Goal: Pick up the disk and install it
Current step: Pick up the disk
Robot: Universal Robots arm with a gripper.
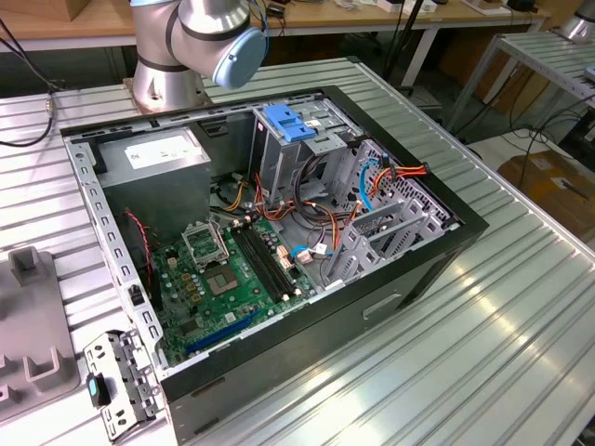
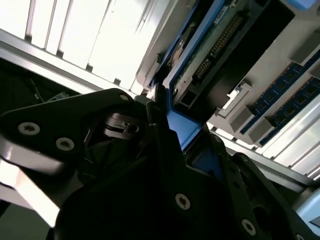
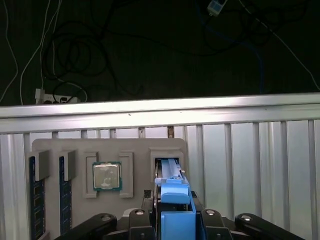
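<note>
Now clamping blue-framed grey metal disk [image 3: 172,189] in closed claw [image 3: 173,215].
Lift straight from grey slotted tray [image 3: 75,146], no tilting.

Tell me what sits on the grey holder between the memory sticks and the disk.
A square processor chip sits in its own recess between the memory sticks and the disk, in the first wrist view.

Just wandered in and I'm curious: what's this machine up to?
A robot arm is meant to fit a disk into the computer lying open on the table. Its hand is at the blue-framed disk, which seems to stand on edge in a slot of a grey tray, beside a chip and memory sticks. It is gripped.
</note>
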